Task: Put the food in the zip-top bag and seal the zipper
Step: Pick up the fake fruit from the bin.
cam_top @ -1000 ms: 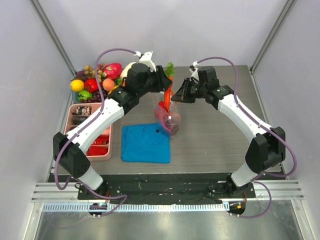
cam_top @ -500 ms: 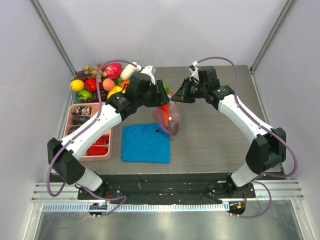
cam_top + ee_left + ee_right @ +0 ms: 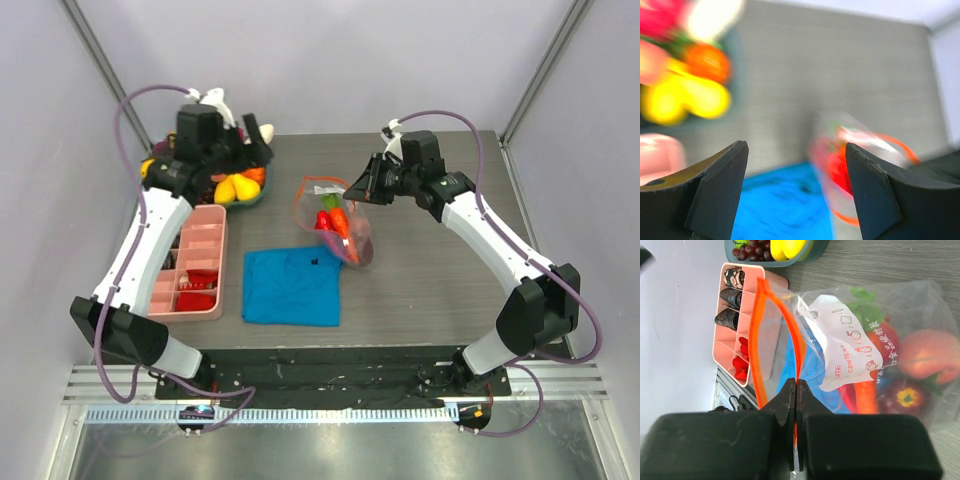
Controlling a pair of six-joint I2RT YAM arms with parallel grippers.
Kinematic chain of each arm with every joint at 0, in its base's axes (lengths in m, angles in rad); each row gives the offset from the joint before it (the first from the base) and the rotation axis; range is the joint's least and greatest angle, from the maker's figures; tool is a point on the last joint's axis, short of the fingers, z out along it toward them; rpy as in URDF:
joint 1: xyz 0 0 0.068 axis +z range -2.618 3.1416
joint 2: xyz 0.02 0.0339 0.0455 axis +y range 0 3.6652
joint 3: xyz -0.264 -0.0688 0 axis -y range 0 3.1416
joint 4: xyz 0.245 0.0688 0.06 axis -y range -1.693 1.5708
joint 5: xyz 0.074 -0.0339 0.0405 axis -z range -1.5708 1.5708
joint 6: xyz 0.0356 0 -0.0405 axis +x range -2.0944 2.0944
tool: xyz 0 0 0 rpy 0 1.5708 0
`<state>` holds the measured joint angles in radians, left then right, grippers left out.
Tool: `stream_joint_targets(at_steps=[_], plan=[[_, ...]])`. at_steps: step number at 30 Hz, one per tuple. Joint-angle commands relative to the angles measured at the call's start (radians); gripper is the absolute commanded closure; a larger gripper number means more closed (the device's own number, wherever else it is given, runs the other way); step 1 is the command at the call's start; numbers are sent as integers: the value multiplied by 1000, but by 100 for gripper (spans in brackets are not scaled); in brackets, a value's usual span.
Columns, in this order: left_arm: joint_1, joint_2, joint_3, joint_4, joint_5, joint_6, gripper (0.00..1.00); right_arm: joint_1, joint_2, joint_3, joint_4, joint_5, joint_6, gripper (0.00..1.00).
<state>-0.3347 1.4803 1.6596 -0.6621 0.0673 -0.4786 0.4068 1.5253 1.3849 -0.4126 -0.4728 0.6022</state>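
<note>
The clear zip-top bag [image 3: 357,243] stands at mid-table with its mouth held open. Its orange-red zipper [image 3: 312,184] forms a loop. Inside are an orange carrot [image 3: 867,395], a pink peach [image 3: 930,352] and red pieces [image 3: 887,340]. My right gripper [image 3: 796,386] is shut on the zipper strip [image 3: 790,335] and shows in the top view [image 3: 352,192] at the bag's right rim. My left gripper [image 3: 252,152] is open and empty at the back left, over the remaining food [image 3: 236,187]. Its wrist view is blurred, with the bag [image 3: 855,160] ahead to the right.
A pink divided tray [image 3: 190,262] with dark and red items lies at the left. A blue folded cloth [image 3: 291,286] lies in front of the bag, touching it. The loose fruit sits in a teal bowl [image 3: 812,251] behind the tray.
My left gripper lowered the carrot into the bag, let it go, and swung back left to the fruit pile. The bag's mouth stands wider. My right gripper kept its hold.
</note>
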Motion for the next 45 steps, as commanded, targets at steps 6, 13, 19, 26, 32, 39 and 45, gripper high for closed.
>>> stream_joint_targets(at_steps=[6, 13, 19, 26, 32, 39, 45], plan=[[304, 144, 78, 67, -1, 307, 25, 7, -31, 5, 54, -6, -21, 99], [398, 308, 109, 108, 134, 313, 27, 9, -22, -4, 54, -1, -19, 99], [388, 405, 97, 251, 57, 215, 31, 7, -10, -4, 55, -4, -18, 99], [353, 501, 121, 303, -130, 92, 28, 7, -4, -4, 57, 0, -18, 99], [344, 554, 112, 334, -210, 34, 26, 7, 9, -4, 57, -1, -13, 99], [342, 600, 114, 374, -239, 14, 24, 9, 15, -1, 57, -1, -13, 99], [345, 629, 120, 387, -212, 0, 29, 7, 19, 2, 55, -1, -12, 99]])
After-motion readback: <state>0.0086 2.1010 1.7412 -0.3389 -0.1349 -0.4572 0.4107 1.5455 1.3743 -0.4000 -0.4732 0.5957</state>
